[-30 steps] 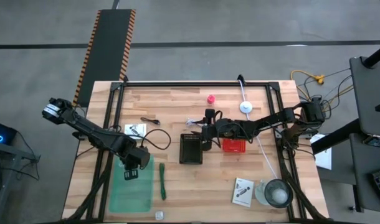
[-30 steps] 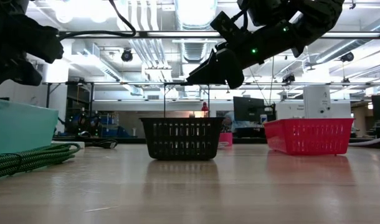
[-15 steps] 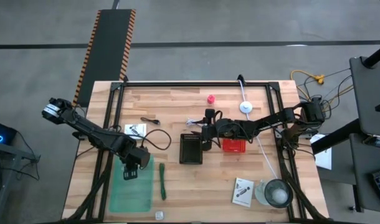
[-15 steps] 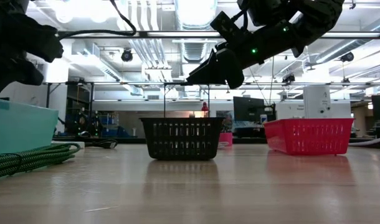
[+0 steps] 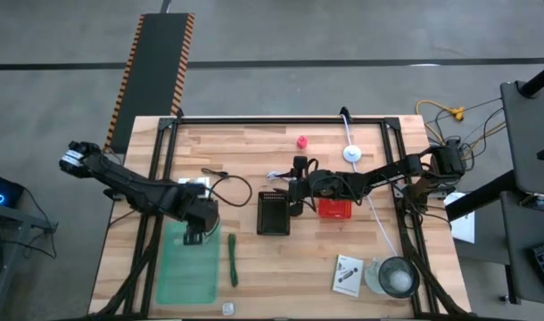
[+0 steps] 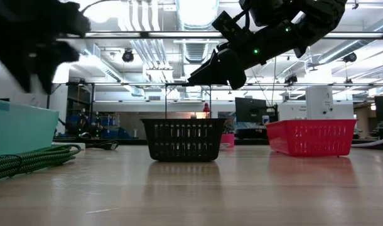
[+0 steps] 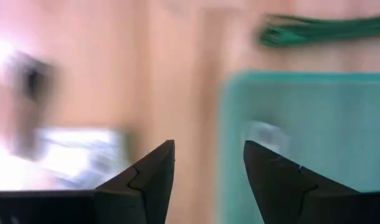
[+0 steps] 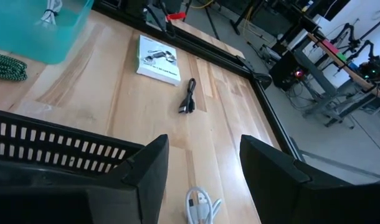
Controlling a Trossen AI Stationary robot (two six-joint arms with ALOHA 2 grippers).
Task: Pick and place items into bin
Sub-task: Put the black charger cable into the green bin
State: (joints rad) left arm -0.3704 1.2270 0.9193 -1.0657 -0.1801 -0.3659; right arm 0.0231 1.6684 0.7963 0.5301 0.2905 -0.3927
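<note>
My left gripper [image 5: 195, 235] [image 7: 205, 165] hangs open over the far edge of the see-through teal bin [image 5: 186, 266], nothing between its fingers. A small white item [image 7: 265, 134] lies inside the bin. On the table beside the bin lies the green strip [image 5: 232, 259]. A white printed card [image 5: 193, 185], a thin black cable [image 5: 216, 172], a coiled white cable [image 8: 199, 205] and a red knob [image 5: 301, 141] lie farther back. My right gripper [image 5: 295, 187] [image 8: 199, 162] waits open above the black basket [image 5: 274, 212].
A red basket [image 5: 334, 209] stands right of the black one. A second card [image 5: 346, 274] and a round clear container [image 5: 397, 276] sit at the near right, a small metal piece [image 5: 227, 308] at the near edge, and a white disc on a cord [image 5: 352, 153] at the far right.
My left gripper has risen and gone from over the bin toward the table's far edge and a little right, turning at the wrist as it went. My right arm has kept still.
</note>
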